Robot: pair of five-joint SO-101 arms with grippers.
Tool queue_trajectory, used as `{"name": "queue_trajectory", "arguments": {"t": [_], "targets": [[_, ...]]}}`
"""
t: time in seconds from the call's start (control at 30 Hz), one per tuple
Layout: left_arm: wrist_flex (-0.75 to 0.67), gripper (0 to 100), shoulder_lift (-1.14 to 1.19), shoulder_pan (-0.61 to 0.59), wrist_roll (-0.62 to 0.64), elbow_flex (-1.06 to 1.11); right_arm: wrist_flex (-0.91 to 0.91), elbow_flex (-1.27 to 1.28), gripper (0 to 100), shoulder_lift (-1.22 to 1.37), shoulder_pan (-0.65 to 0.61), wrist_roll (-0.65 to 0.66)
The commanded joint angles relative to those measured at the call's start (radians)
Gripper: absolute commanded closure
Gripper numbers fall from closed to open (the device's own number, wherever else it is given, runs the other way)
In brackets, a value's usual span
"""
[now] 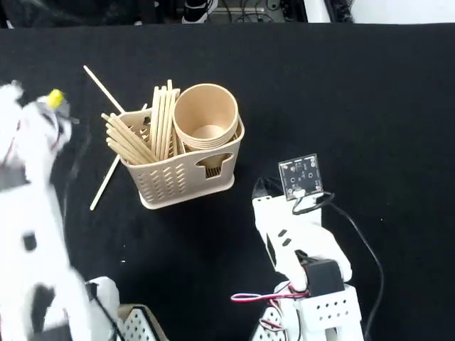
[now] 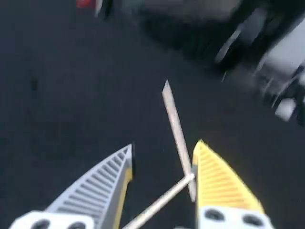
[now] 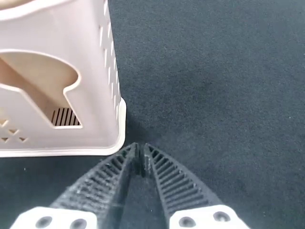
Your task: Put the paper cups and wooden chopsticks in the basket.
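On black table (image 1: 355, 106), basket (image 1: 181, 183) holding stacked paper cups (image 1: 206, 117), chopsticks (image 1: 162, 122)

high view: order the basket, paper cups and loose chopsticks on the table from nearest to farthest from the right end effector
1. basket, close beside the right end effector
2. paper cups, stacked inside the basket's nearer end
3. loose chopsticks, lying past the basket's far side
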Motion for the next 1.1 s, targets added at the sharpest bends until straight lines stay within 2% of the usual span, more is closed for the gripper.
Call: {"name": "queue_trajectory", "arguments": {"t": [0.0, 0.23, 0.43, 0.7, 0.83, 0.97, 1.07], "targets": [[-0.028, 79, 0.470, 0.028, 0.094, -0.272, -0.018, -0.004, 97.2, -0.010, -0.003, 0.009], [0.124, 79, 1.003, 0.142, 0.149, -0.779, -0.018, -0.005, 97.2, -0.010, -0.003, 0.009], [0.293, 79, 1.404, 0.150, 0.216, -1.253, -0.018, -0.005, 97.2, -0.010, -0.003, 0.009], [0.506, 79, 1.869, 0.168, 0.229, -1.894, -0.018, -0.005, 97.2, -0.010, -0.003, 0.009], [0.592, 80, 1.995, 0.191, 0.229, -2.121, -0.017, -0.005, 97.2, -0.010, -0.003, 0.009], [0.634, 85, 1.959, 0.194, 0.229, -2.109, -0.017, -0.005, 97.2, -0.010, -0.003, 0.009], [0.695, 84, 1.860, 0.188, 0.229, -2.109, -0.017, -0.005, 97.2, -0.010, -0.003, 0.009]]}}
